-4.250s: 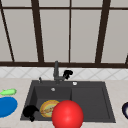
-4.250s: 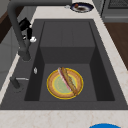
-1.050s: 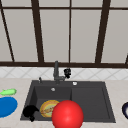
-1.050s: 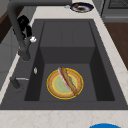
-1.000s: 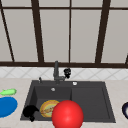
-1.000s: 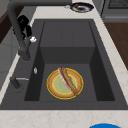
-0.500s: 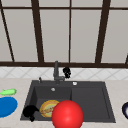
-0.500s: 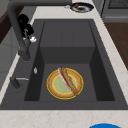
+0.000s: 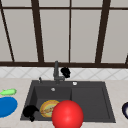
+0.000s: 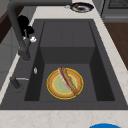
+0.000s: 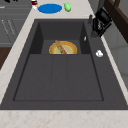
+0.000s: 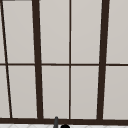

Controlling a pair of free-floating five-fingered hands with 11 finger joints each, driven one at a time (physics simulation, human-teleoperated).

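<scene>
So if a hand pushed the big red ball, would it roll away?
Probably yes. The red ball looks perfectly round and smooth, so a nudge would likely send it rolling. Its smooth skin might also be slippery. It floats nearer the camera than the sink.

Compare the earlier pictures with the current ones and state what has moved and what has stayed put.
Little visibly changed. The right robot hand is still by the faucet but has shifted and turned slightly, and the left robot hand sits at the sink's front left corner. The plate with the hot dog and the red ball lie where they were.
</scene>
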